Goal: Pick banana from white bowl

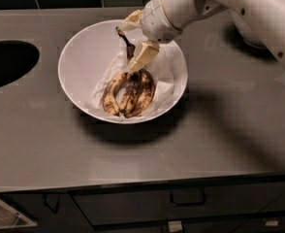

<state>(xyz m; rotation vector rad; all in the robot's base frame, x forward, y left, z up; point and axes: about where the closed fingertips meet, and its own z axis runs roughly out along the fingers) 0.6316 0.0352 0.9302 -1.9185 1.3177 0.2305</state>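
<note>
The white bowl (79,52) sits on the grey counter, lined with crumpled white paper. Three overripe bananas lie in it, joined at the top. The banana (143,90), the darkest one, is in the middle of the bunch, and a long dark stem (125,39) rises from it. My gripper (135,38) hangs over the back of the bowl, just above the bunch. One cream fingertip (131,20) is behind the stem and the other (142,56) is in front of it, with a gap between them. The fingers are open around the stem. The bananas rest on the paper.
A dark round opening (7,62) is cut into the counter at the left. My white arm (239,4) reaches in from the upper right. Dark tiles run along the back wall, and dark drawers with handles (186,198) sit below the counter's front edge.
</note>
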